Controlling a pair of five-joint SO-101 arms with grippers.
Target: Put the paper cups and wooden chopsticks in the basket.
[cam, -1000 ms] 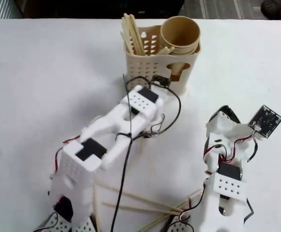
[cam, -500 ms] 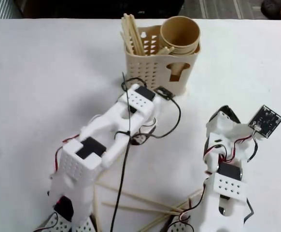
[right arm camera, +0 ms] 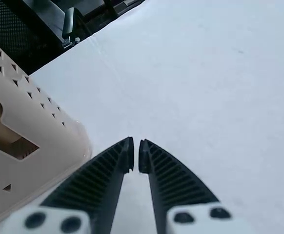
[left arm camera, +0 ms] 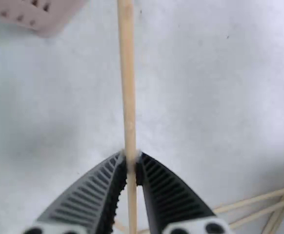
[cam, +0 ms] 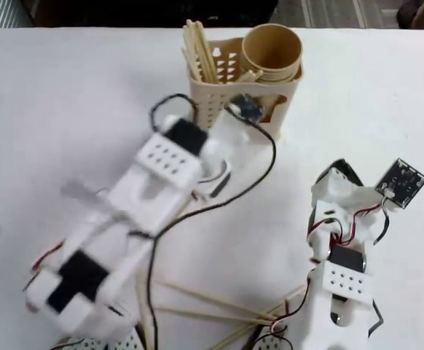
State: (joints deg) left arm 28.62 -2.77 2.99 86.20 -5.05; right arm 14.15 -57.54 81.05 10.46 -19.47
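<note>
My left gripper [left arm camera: 131, 161] is shut on a wooden chopstick [left arm camera: 127, 87], which runs out ahead of the jaws above the white table. In the high view this gripper [cam: 219, 173] hangs just in front of the beige perforated basket [cam: 230, 98]. The basket holds stacked paper cups [cam: 272, 49] and a bundle of chopsticks [cam: 199, 49]. Several loose chopsticks [cam: 212, 302] lie crossed on the table near the arm bases. My right gripper [right arm camera: 135, 156] is shut and holds nothing, low over the table to the right of the basket [right arm camera: 25, 146].
The left arm's cable [cam: 259, 171] loops between the arm and the basket. The right arm [cam: 339, 240] stands at the lower right with its camera board [cam: 401, 182] sticking out. Dark equipment sits beyond the table's far edge [right arm camera: 69, 24].
The left arm has lifted and swung left at its base, and its wrist has moved closer to the basket front with the chopstick held. The right arm has not moved.
</note>
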